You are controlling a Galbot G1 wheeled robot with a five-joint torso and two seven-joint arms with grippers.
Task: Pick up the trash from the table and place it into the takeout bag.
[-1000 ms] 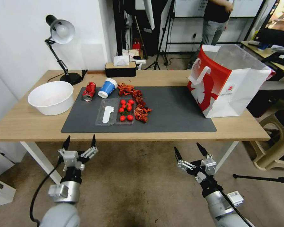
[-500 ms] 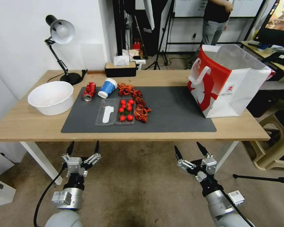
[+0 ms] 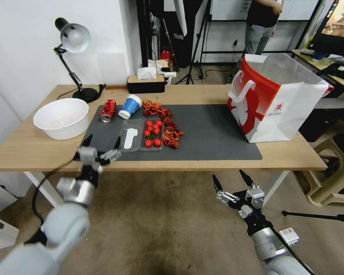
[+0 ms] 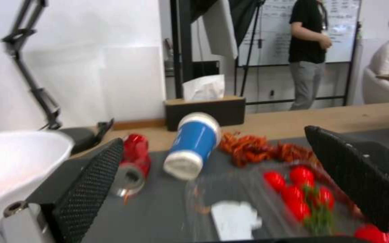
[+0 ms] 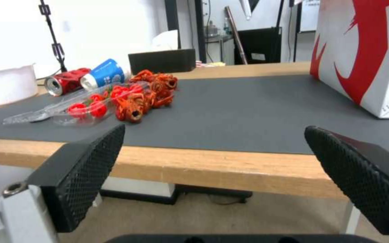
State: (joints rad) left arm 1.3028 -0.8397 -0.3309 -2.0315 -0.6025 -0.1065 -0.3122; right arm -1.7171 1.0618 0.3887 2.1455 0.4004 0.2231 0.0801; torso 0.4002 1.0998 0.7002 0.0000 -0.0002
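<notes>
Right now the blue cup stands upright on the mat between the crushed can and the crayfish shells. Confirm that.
Not quite: the blue cup lies on its side, its white base toward the table's near edge, as the left wrist view shows plainly. The rest holds: it is on the mat, between the crushed can and the crayfish shells.

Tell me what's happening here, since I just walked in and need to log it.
The robot is clearing trash into the takeout bag, and nothing is picked up yet. Its left gripper is open at the table's near edge, facing the crushed red can and blue paper cup, both lying on the dark mat. The right gripper hangs open in front of the table edge.
</notes>
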